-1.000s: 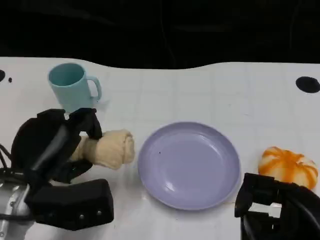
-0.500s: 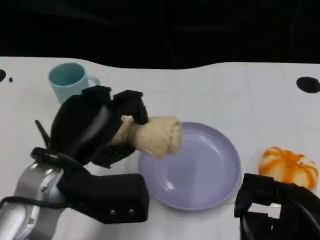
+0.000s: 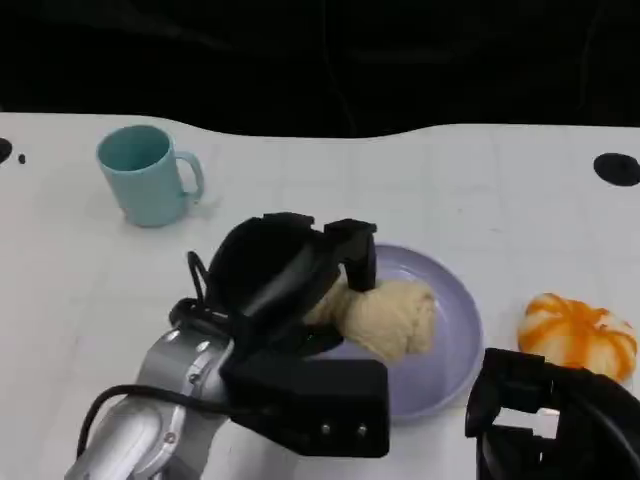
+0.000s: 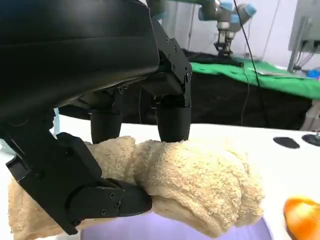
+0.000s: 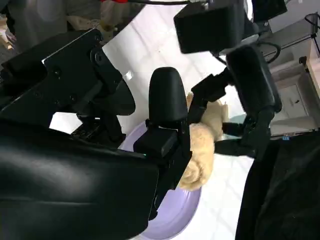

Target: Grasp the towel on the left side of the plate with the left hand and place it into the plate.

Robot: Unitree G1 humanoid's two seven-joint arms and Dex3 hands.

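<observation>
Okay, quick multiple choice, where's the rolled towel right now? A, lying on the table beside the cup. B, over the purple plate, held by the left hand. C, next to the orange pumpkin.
B: the left hand grips the towel above the plate.

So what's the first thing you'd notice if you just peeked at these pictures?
Probably the big black left hand in the middle of the table, holding a rolled beige towel over the purple plate. Next, the bright orange-and-white pumpkin sitting to the right of the plate, and the light blue mug standing at the back left.
</observation>
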